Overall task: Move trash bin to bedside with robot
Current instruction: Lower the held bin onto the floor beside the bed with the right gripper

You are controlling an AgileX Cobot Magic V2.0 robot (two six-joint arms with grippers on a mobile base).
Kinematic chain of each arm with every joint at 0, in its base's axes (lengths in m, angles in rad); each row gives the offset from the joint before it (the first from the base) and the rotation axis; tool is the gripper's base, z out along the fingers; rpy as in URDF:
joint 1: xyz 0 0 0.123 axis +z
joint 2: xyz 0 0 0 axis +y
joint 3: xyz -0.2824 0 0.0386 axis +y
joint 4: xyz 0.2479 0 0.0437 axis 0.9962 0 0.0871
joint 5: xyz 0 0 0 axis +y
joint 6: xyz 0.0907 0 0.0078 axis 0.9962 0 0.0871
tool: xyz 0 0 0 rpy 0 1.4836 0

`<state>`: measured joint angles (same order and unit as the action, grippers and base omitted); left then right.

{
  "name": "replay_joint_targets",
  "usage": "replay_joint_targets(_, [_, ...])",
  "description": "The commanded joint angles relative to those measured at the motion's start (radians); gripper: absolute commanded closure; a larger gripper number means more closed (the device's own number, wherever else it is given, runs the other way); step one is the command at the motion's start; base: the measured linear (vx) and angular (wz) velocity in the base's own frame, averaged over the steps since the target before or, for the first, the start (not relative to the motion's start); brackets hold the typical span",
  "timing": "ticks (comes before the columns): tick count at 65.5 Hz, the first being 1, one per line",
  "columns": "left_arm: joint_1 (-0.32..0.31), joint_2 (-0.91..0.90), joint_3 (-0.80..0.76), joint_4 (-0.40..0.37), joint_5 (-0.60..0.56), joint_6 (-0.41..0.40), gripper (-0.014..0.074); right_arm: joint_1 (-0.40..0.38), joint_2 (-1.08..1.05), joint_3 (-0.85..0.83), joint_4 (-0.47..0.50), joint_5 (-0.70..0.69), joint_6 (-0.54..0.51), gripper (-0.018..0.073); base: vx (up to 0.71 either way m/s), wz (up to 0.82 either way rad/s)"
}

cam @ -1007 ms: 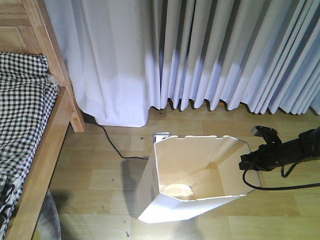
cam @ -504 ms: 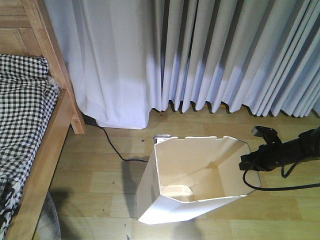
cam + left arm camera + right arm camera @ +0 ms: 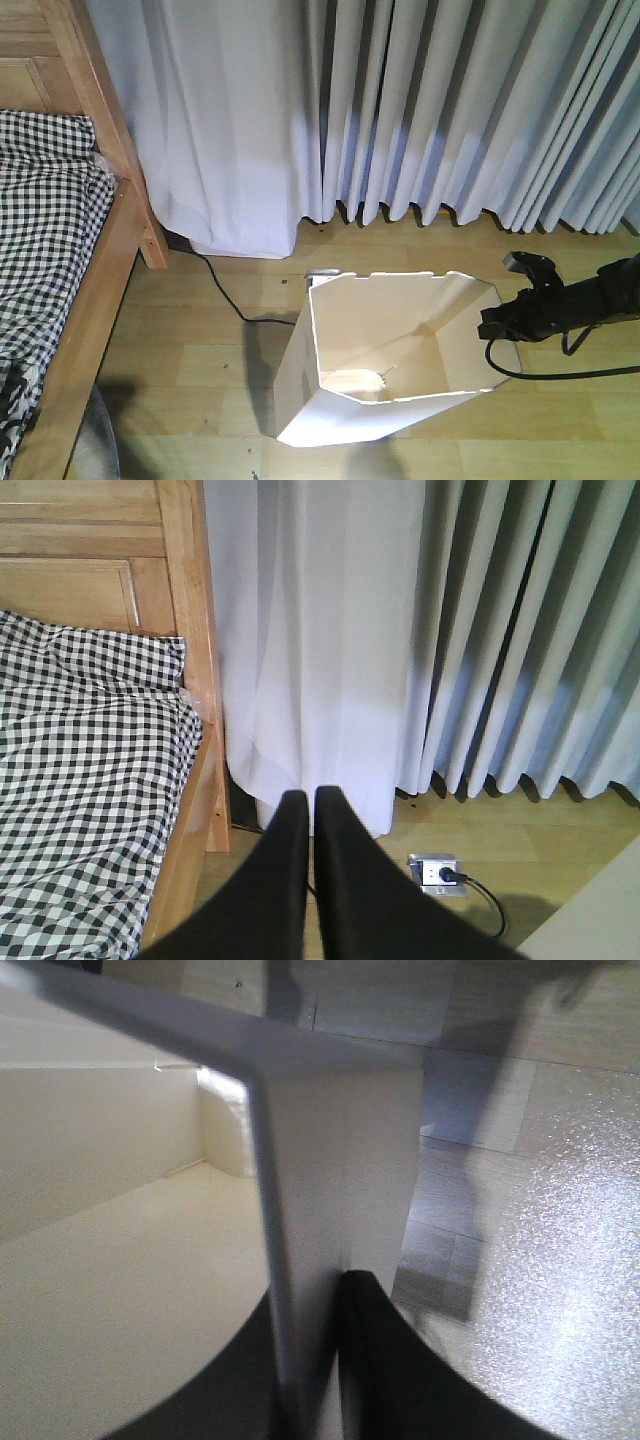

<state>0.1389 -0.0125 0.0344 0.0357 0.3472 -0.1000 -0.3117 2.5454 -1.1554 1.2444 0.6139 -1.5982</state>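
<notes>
The white trash bin is held above the wooden floor, its angular rim tilted toward me, about a bin's width right of the bed. The bedside is at the left: a light wooden frame with black-and-white checked bedding. My right gripper, at the end of the slim black arm with cables, is shut on the bin's right rim. The right wrist view shows its jaws clamping the thin bin wall. My left gripper is shut on nothing and hangs above the floor by the bed frame.
Pale curtains hang along the back wall down to the floor. A black power cable runs across the floor to a floor socket just behind the bin; the socket also shows in the left wrist view.
The curtains, bed post and floor socket have slid slightly down in the front view. The bin and right gripper hold the same place in the frame, so the view has crept forward with them.
</notes>
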Motion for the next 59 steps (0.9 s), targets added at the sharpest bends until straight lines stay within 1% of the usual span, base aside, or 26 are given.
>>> replay_joint_targets(1, [-0.003,-0.014,0.003,-0.002,-0.066,-0.004,0.0603,0.005,-0.054,-0.039,0.118,0.189,0.071,0.0564,0.0,-0.01])
replay_joint_targets(4, [-0.003,-0.014,0.003,-0.002,-0.066,-0.004,0.0603,0.015,-0.037,-0.057,0.116,0.166,0.098,0.0564,0.0,0.0])
replay_joint_targets(10, [-0.003,-0.014,0.003,-0.002,-0.066,-0.004,0.0603,0.048,-0.007,-0.107,0.072,0.112,0.152,0.0564,0.0,0.0])
replay_joint_targets(21, [-0.003,-0.014,0.003,-0.002,-0.066,-0.004,0.0603,0.118,0.047,-0.178,-0.025,-0.087,0.283,0.0564,0.0,0.0])
replay_joint_targets(25, [-0.003,-0.014,0.003,-0.002,-0.066,-0.004,0.0603,0.136,0.069,-0.202,-0.044,-0.135,0.304,0.0564,0.0,0.0])
replay_joint_targets(36, [-0.003,-0.014,0.003,-0.002,-0.066,-0.004,0.0603,0.158,0.147,-0.277,-0.031,-0.142,0.322,0.0564,0.0,0.0])
replay_joint_targets(41, [-0.003,-0.014,0.003,-0.002,-0.066,-0.004,0.0603,0.158,0.187,-0.317,-0.029,-0.14,0.357,0.0562,0.0,0.0])
replay_joint_targets(59, [-0.003,-0.014,0.003,-0.002,-0.066,-0.004,0.0603,0.158,0.295,-0.447,-0.029,-0.101,0.379,0.0561,0.0,0.0])
